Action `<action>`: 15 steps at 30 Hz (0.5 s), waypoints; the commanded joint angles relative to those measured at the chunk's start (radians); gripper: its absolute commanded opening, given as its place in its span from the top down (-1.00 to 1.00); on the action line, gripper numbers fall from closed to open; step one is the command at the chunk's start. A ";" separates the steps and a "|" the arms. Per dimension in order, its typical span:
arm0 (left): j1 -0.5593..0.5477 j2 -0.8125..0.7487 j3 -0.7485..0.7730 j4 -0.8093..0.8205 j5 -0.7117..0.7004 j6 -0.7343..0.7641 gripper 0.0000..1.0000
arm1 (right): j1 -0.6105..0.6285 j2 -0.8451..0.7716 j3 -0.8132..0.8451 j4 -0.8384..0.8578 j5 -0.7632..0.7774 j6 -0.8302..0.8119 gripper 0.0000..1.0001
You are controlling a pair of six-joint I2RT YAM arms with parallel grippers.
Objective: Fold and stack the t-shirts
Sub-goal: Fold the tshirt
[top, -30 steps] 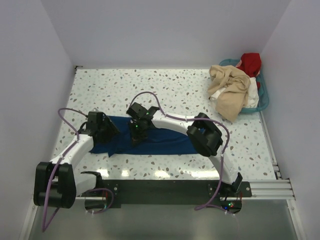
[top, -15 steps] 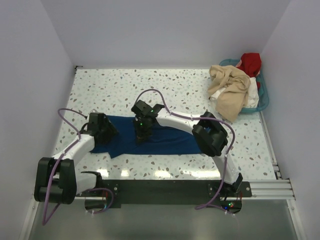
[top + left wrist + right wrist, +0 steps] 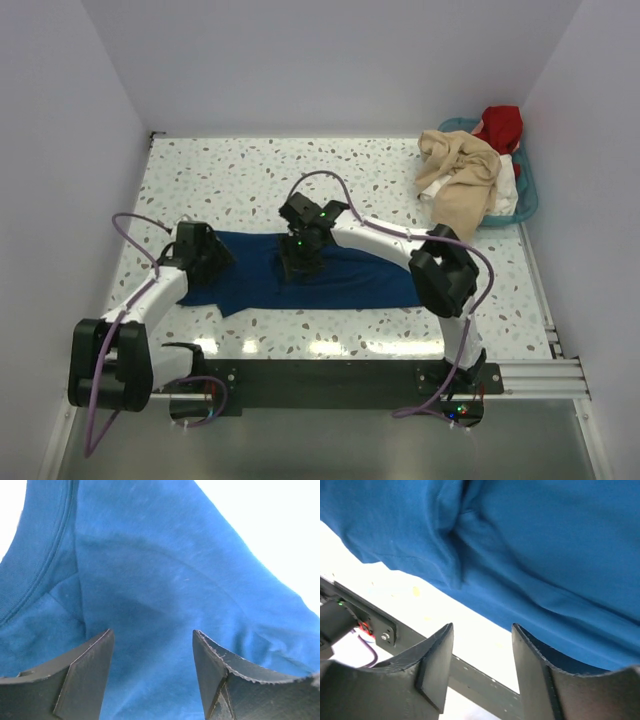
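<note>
navy t-shirt (image 3: 350,285) lies flat on the table (image 3: 380,170), under both sets of fingers. left gripper (image 3: 150,640) spread, cloth showing below the gap between its tips, nothing pinched. right gripper (image 3: 482,630) spread too (shirt's edge runs just beyond its tips). beige shirt (image 3: 462,180) and red shirt (image 3: 500,125) heaped at the teal basket (image 3: 528,195), well apart from both.

a robot lab cell (purpose-built): bare white walls (image 3: 330,60) box in a speckled counter (image 3: 400,180), cabled arms (image 3: 378,240) bolted to a black plate (image 3: 330,375) at 6 o'clock.
</note>
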 commanded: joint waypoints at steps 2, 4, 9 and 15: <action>0.007 -0.068 0.105 -0.054 -0.027 0.031 -0.39 | -0.140 -0.138 -0.049 -0.012 0.039 -0.052 -0.12; 0.007 -0.079 0.134 -0.068 -0.021 0.033 -0.40 | -0.189 -0.160 -0.071 -0.001 0.050 -0.082 -0.15; 0.007 -0.099 0.121 -0.054 0.066 0.002 -0.42 | -0.326 -0.129 -0.020 -0.036 0.099 -0.223 -0.20; 0.006 -0.055 0.040 0.061 0.195 -0.044 -0.43 | -0.438 -0.089 -0.063 0.006 0.104 -0.265 -0.21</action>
